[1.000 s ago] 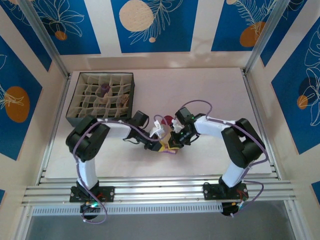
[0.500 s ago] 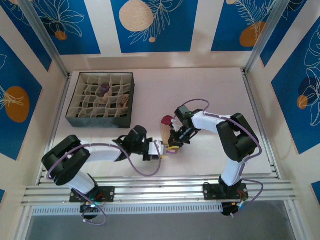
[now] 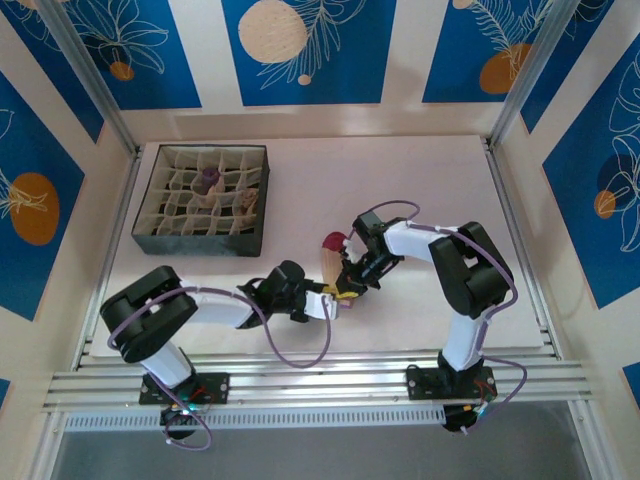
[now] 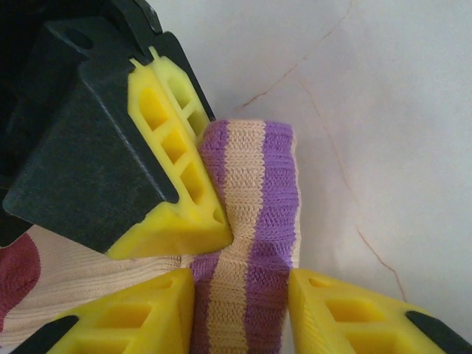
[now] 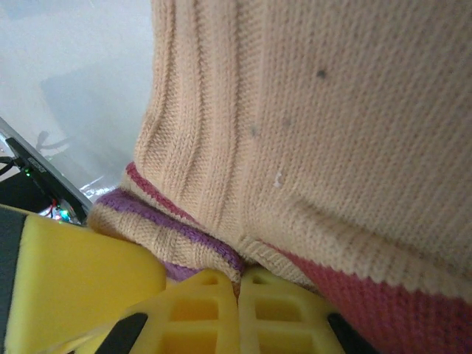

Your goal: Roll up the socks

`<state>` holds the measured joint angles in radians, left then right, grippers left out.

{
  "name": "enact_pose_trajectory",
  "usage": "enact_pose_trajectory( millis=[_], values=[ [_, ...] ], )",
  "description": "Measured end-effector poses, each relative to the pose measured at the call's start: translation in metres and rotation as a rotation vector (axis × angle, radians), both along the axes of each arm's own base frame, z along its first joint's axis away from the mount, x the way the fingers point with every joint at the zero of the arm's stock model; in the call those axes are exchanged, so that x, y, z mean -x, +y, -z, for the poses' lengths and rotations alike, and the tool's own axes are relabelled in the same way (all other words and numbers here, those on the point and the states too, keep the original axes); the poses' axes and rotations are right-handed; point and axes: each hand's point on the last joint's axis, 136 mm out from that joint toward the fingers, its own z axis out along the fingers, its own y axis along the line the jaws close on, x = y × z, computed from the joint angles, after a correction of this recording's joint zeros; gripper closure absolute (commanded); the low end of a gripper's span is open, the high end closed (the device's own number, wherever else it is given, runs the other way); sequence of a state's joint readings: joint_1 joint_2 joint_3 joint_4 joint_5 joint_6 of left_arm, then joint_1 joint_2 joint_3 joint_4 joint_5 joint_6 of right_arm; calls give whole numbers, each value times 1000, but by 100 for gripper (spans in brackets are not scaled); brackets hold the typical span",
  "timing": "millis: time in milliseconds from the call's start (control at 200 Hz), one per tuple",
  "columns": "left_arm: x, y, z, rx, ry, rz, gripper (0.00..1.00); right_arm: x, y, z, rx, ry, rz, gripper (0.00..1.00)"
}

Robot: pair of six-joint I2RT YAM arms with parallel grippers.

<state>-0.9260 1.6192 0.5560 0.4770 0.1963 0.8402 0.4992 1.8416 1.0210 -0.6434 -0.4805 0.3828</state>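
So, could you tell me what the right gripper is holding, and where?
The tan sock, pinched in shut jaws at its striped cuff.

The top camera hangs high above and behind the arms (image 3: 215, 300), looking steeply down on the whole table (image 3: 420, 190). The left wrist camera looks past the left gripper (image 4: 240, 313) from very close onto the sock (image 4: 251, 214), and the right wrist camera, past the right gripper (image 5: 237, 284), sits nearer still; all three views share that sock
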Motion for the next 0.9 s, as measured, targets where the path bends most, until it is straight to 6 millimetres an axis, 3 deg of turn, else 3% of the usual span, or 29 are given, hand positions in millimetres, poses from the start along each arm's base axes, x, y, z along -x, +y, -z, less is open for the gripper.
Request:
enact_pose_trajectory(
  millis=[200,345,400,480,545,900],
  values=[
    [-2,-2,7,-9,-22,3,63,0,0,0,-37,31,8,100],
    [-4,-6,9,-20,-35,12,82,0,0,0,-56,47,13,100],
    [-4,-7,9,-31,-36,21,91,-1,-2,0,-61,51,19,91],
    [-5,-9,7,-46,-14,17,100,-1,-5,0,-75,58,30,65],
    [-6,-12,6,-60,24,20,100,-2,-5,-5,-92,37,32,57],
    [-2,-25,0,-76,467,45,100,-7,-31,-23,-108,-180,106,52]
  ],
)
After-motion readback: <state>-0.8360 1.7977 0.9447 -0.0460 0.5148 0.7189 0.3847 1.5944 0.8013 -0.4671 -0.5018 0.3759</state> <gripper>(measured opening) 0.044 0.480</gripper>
